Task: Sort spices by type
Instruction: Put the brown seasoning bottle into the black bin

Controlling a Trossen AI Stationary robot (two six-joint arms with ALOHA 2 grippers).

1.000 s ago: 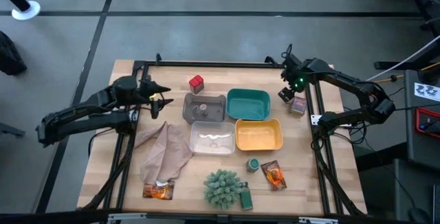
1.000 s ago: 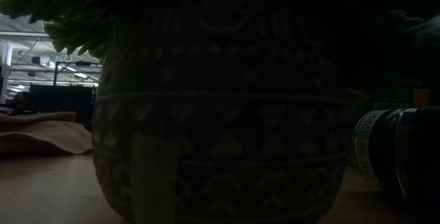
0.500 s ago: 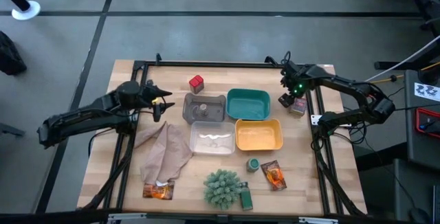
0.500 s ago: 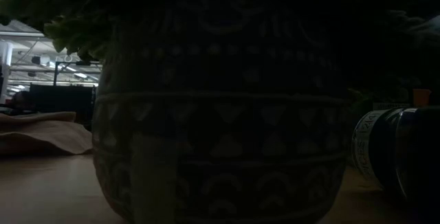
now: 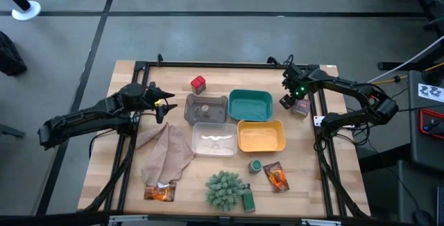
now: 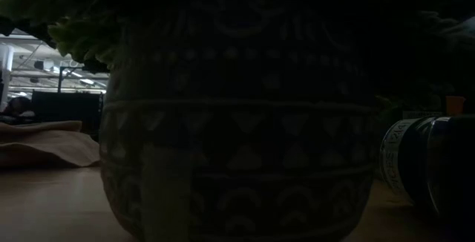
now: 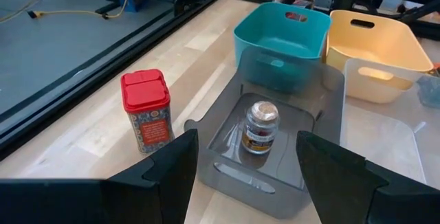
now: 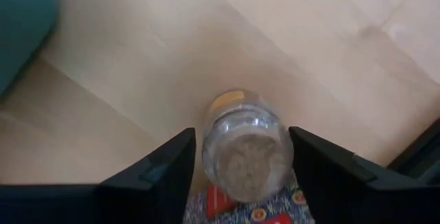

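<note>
Wooden table (image 5: 132, 188), sorting barely begun: one brown-topped jar (image 7: 260, 125) in the grey tray (image 5: 218, 102), its twin (image 8: 245, 148) at 2 o'clock between the right claw (image 8: 240, 157)'s parted fingers, ungripped; left claw (image 5: 161, 102) parted at 9 o'clock; remaining spices loose.

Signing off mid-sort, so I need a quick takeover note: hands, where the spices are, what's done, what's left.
Left hand: open, holding nothing, beside the grey tray.
Right hand: down at the loose small jar near the table's right edge, next to a red tub.
Done: one sorted small jar stands in the grey tray.
Left: the loose small jar, that red tub, the far red tub, the upright green jar, the lying green jar, the right sachet and the left sachet.
</note>
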